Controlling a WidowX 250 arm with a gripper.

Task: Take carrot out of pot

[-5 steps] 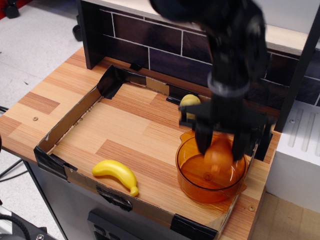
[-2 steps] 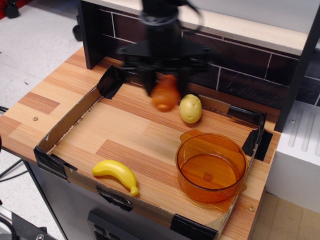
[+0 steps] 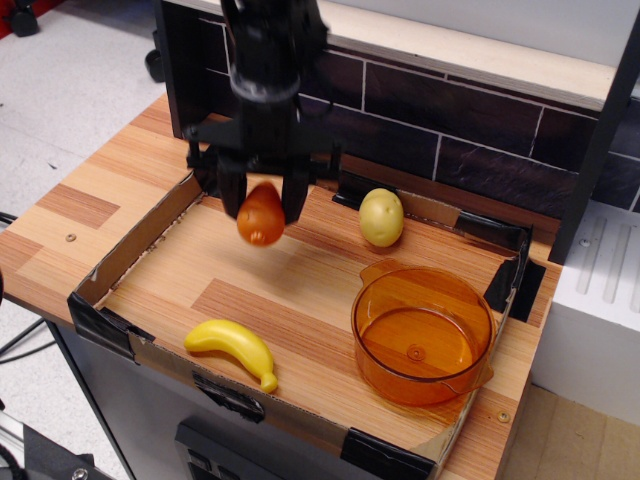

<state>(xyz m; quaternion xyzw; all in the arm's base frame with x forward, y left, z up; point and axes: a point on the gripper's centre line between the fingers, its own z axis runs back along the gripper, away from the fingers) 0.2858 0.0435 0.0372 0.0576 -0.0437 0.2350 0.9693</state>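
moved since a moment ago: arm and carrot have travelled from over the pot toward the back left corner at about the same height; pot, potato and banana lie as they did.
observation.image, pincer: black two-fingered gripper clenched on the short, smooth orange plastic toy carrot, one finger on each flank of its upper half.
carrot's place: held in the air above the wooden counter, near the back left corner, well apart from the pot; tapered end points up.
pot: round transparent amber plastic pot near the front right corner, nothing inside it.
others: pale yellow round potato toward the back edge; yellow plastic banana by the front edge.
handling, as judged: looks light, stiff and hollow, not fragile; glossy skin and egg-like curve could let it slip or swivel, so the widest part across the middle is the safest hold.
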